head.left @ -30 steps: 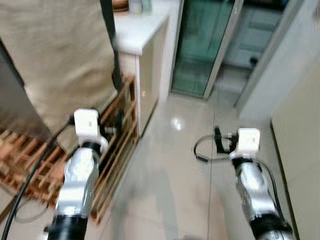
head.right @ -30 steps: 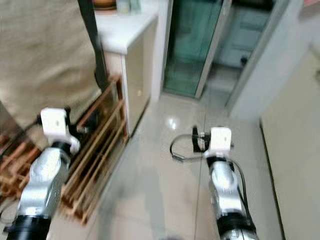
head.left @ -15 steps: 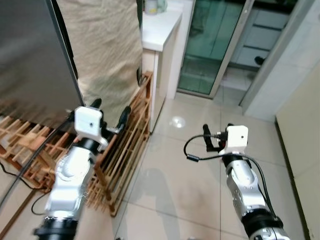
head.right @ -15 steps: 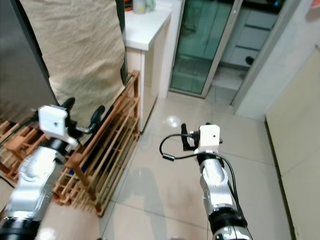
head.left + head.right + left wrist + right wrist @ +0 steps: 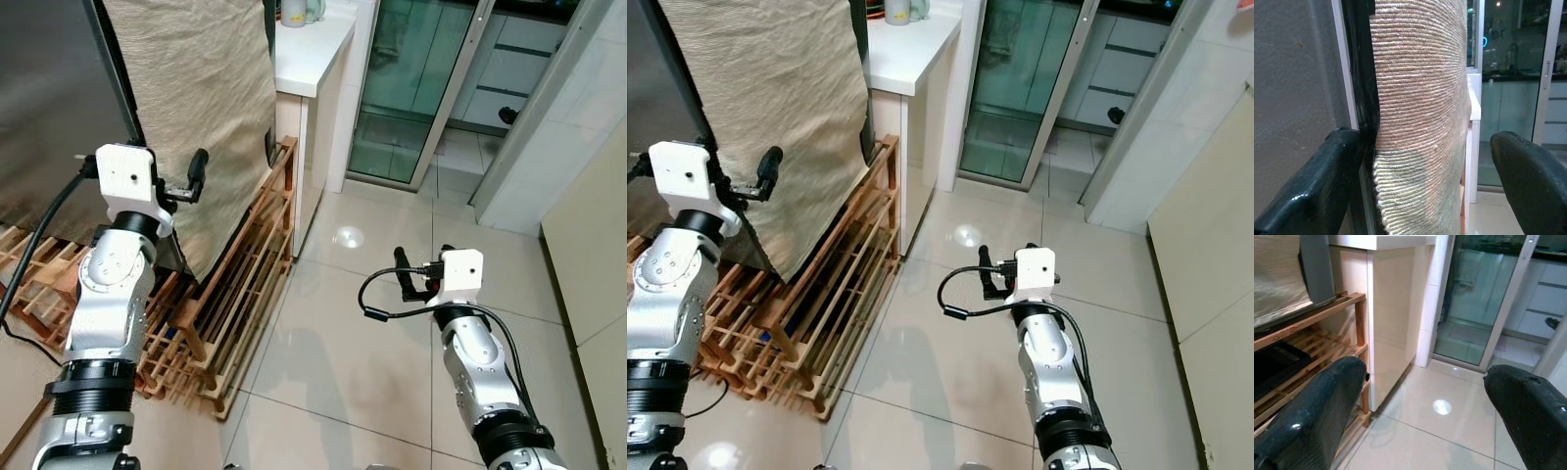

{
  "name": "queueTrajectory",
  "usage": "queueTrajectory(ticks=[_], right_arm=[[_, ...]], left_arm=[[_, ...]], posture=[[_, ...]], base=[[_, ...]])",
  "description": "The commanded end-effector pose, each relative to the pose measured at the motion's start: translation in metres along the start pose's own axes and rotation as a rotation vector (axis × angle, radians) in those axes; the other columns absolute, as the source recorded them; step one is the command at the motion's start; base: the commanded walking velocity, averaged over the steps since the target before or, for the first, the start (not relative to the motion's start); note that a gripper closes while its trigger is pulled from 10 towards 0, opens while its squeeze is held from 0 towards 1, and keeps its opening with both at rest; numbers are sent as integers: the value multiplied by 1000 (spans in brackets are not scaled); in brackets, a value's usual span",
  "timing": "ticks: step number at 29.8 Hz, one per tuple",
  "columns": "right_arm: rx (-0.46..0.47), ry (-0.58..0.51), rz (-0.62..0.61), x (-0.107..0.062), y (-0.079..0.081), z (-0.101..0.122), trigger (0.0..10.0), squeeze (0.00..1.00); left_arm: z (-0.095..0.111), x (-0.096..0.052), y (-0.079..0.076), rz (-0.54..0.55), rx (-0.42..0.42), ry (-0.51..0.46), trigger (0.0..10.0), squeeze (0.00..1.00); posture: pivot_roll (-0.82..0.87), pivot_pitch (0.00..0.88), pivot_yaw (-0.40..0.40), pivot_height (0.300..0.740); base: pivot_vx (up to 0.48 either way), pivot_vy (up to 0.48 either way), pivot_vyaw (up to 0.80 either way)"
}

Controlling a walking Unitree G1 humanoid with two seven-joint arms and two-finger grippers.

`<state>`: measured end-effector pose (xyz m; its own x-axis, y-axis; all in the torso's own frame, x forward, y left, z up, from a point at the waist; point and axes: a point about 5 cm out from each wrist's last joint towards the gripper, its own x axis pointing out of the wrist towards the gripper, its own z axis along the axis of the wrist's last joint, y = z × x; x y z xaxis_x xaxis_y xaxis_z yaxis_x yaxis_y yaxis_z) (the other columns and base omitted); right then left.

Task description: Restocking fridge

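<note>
The left tool is being raised since the earlier frame, spread wide beside the cloth-draped fridge; the right tool is being held released over floor tiles.

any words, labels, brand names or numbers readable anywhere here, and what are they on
No readable text anywhere in these views.
Containers on the white counter: any labels are too small and blurred to read.
Grey fridge door: plain, no brand mark visible.
Woven beige cloth: bare ribbed weave, no tag.
White camera blocks on the left gripper and right gripper: no markings visible.
Glass sliding door: reflections, no sign.
</note>
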<state>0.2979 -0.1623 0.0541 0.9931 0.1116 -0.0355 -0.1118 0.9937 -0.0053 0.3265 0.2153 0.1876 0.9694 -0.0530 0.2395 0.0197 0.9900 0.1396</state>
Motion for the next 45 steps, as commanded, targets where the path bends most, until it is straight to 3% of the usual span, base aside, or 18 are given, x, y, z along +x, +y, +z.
queueTrajectory(ticks=[1,11,15,17,20,21,22,23,25,27,29,34,36,38,40,43,44,45], right_arm=[[4,8,0,-3,-1,-2,10000,0],[12,10,18,0,0,-1,10000,0],[12,10,93,-1,7,0,10000,0],[12,10,93,-1,7,0,10000,0],[19,9,103,-2,7,0,10000,0],[53,22,136,-6,12,-2,10000,0],[53,22,136,-6,12,-2,10000,0],[64,29,150,-7,15,-3,10000,0],[64,29,150,-7,15,-3,10000,0],[70,39,169,-11,18,-6,10000,0],[69,46,176,-15,18,-8,10000,0],[69,86,216,-28,23,-17,10000,0],[72,99,242,-32,28,-19,10000,0],[83,106,245,-32,30,-20,10000,0],[87,108,243,-32,30,-20,10000,0],[100,108,227,-27,26,-18,10000,0],[100,108,227,-27,26,-18,10000,0],[103,107,222,-25,25,-17,10000,0]], left_arm=[[-6,1,-5,-14,-19,44,10000,0],[-16,16,-43,-147,-103,123,10000,0],[-7,38,-111,-414,-221,120,10000,0],[-7,38,-111,-414,-221,120,10000,0],[4,45,-139,-499,-252,84,10000,0],[27,45,-191,-671,-331,23,10000,0],[27,45,-191,-671,-331,23,10000,0],[39,41,-213,-752,-374,-4,10000,0],[39,41,-213,-752,-374,-4,10000,0],[61,30,-241,-894,-470,-62,10000,0],[73,24,-251,-969,-528,-107,10000,0],[73,28,-230,-941,-548,-148,10000,0],[58,37,-201,-849,-506,-128,10000,0],[34,41,-152,-702,-412,-84,10000,0],[28,41,-137,-662,-383,-68,10000,0],[1,26,-70,-519,-289,11,10000,0],[1,26,-70,-519,-289,11,10000,0],[-6,18,-51,-487,-257,35,10000,0]], posture=[[-119,0,-25,740],[-109,0,-27,740],[-140,0,-10,740],[-140,0,-10,740],[-162,0,1,740],[-195,0,20,740],[-195,0,20,740],[-208,0,24,740],[-208,0,24,740],[-225,0,31,740],[-228,0,33,740],[-221,0,24,740],[-214,0,24,740],[-184,0,13,740],[-184,0,13,740],[-128,0,0,740],[-128,0,0,740],[-128,0,0,740]], base=[[0,0,0],[0,0,0],[0,0,0],[0,0,0],[0,0,0],[0,0,0],[0,0,0],[0,0,0],[0,0,0],[0,0,0],[0,0,0],[0,0,0],[0,0,0],[0,0,0],[0,0,0],[0,0,0],[0,0,0],[0,0,0]])
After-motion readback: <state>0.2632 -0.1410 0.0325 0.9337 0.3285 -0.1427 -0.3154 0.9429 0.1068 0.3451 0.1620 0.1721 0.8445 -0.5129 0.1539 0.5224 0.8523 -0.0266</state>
